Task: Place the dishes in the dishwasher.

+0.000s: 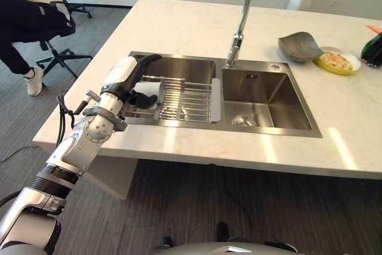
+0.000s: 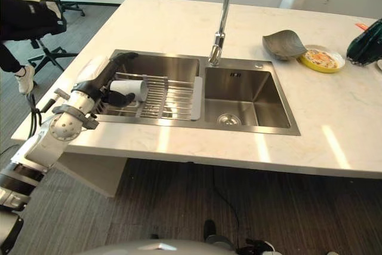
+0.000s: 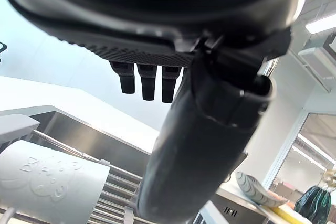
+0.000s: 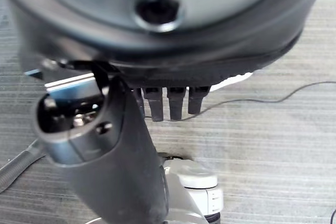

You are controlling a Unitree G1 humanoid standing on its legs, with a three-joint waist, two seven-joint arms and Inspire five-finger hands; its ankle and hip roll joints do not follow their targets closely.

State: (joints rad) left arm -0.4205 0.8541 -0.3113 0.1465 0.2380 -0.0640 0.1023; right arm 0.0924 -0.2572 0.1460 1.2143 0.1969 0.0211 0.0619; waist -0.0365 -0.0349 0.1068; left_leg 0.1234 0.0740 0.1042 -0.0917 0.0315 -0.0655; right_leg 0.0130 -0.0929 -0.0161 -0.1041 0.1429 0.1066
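A white cup (image 1: 149,91) lies on its side on the metal drying rack (image 1: 185,101) that spans the left sink basin (image 1: 179,67). My left hand (image 1: 126,76) hovers just above the cup's left end, open, with straight fingers pointing toward the basin's back and the thumb (image 3: 205,150) close beside the cup (image 3: 52,187). It holds nothing. A grey leaf-shaped bowl (image 1: 299,46) and a yellow plate (image 1: 338,61) with food scraps sit on the counter at the far right. My right hand (image 4: 121,150) hangs open over grey carpet.
A tall chrome faucet (image 1: 242,22) rises behind the sink divider. The right basin (image 1: 265,97) holds only a drain. A dark green object (image 1: 373,50) stands at the counter's right edge. A person sits on an office chair (image 1: 54,34) at the far left.
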